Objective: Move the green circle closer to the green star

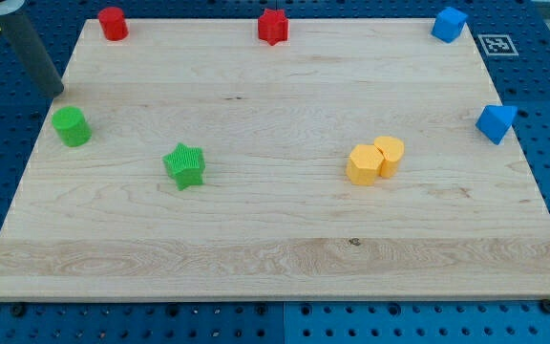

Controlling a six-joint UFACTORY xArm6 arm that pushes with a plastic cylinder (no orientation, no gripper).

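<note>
The green circle (71, 126) sits near the board's left edge. The green star (185, 165) lies to its right and a little lower, with bare wood between them. My tip (56, 91) stands at the view's upper left, just above and slightly left of the green circle, apart from it. It touches no block.
A red cylinder (113, 23) and a red star (273, 26) sit along the top edge. Two yellow blocks (374, 160) touch each other right of centre. Two blue blocks (449, 23) (496, 122) sit at the right. The wooden board (275, 258) rests on a blue perforated table.
</note>
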